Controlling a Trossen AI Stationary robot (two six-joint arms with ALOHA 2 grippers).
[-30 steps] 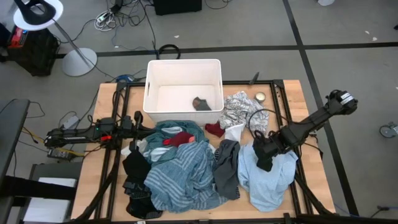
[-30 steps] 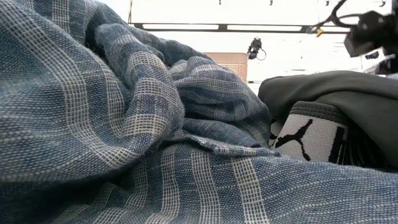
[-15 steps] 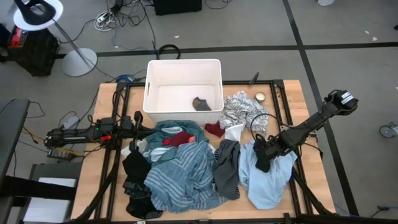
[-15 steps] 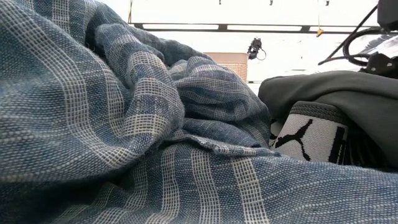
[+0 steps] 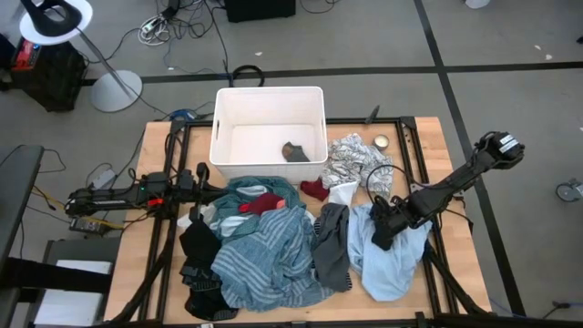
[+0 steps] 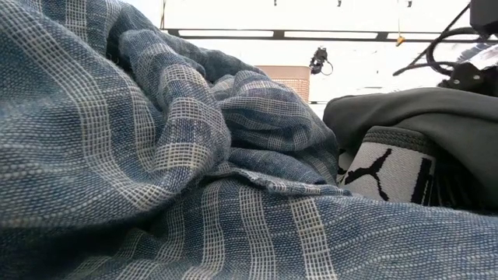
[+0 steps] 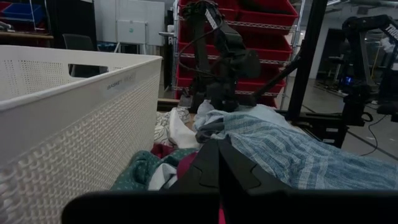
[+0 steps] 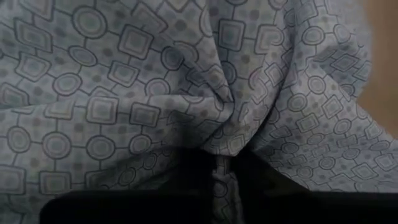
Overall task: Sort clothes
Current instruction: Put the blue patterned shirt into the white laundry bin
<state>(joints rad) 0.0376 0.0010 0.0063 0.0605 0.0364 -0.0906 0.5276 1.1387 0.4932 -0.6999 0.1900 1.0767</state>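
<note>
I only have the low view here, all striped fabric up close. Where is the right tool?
Observer: The right tool is down on the light blue garment, at the table's right side.
Operator: Has it grabbed it?
Observer: Its wrist view shows fabric bunched between the closed fingers.
Operator: And the left tool?
Observer: The left tool is shut and empty, beside the white tub.
Operator: Anything in the tub?
Observer: One small dark item.
</note>
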